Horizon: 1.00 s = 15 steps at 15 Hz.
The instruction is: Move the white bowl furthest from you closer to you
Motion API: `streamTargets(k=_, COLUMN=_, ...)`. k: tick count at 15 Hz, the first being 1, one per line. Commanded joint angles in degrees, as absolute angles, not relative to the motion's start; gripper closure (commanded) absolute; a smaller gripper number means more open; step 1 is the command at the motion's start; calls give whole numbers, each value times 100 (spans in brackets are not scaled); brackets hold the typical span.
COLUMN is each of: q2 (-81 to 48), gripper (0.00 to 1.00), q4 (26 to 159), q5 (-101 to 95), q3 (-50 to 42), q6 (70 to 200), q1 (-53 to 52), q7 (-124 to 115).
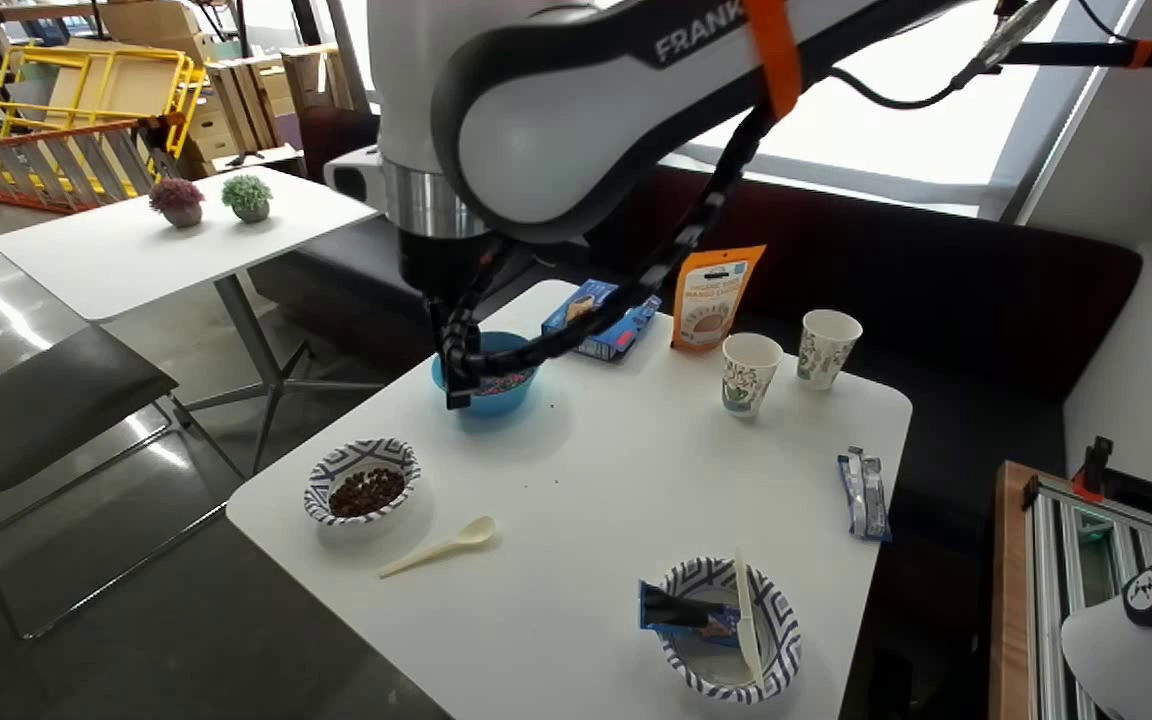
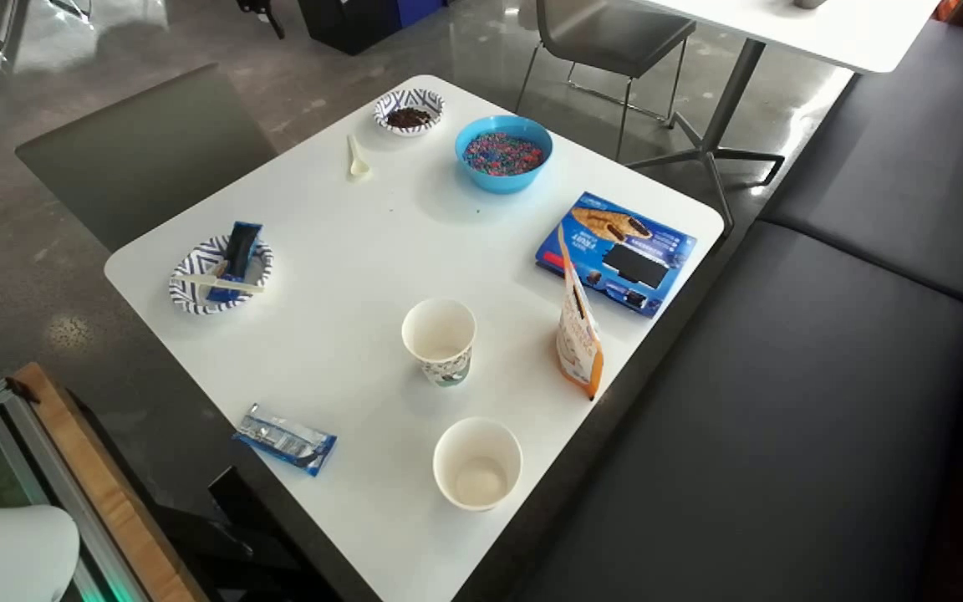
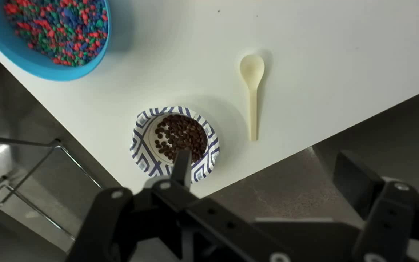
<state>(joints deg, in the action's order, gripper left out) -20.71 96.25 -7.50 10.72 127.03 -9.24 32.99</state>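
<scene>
1. While my gripper [image 3: 266, 171] gapes in wrist view, fingers [image 3: 183, 167] wide apart, white bowl [image 3: 142, 145] sits near blue bowl [image 3: 49, 69].
2. In an exterior view: spoon [image 2: 357, 161] near blue bowl.
3. In an exterior view: gripper partly hides blue bowl [image 1: 511, 402].

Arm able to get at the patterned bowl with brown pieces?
Probably yes: the gripper is open, and the spoon and blue bowl lie clear of the patterned bowl. The gripper looks off-centre, so it may need shifting.
</scene>
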Motion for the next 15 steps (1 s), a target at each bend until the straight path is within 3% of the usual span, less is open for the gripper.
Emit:
streamTargets(k=1, q2=-3049, gripper=0, q4=8848, q5=-1141, q3=1195, q6=12962, q1=-985, q7=4109)
streamTargets(k=11, q2=-4747, gripper=0, q4=7797, q5=-1634, q3=1129, q6=13689, q1=-1212, q7=5777)
streamTargets(k=15, q2=-4741, gripper=0, q4=7879, q5=-1541, q3=1136, q6=13636, q1=-1181, q7=5761)
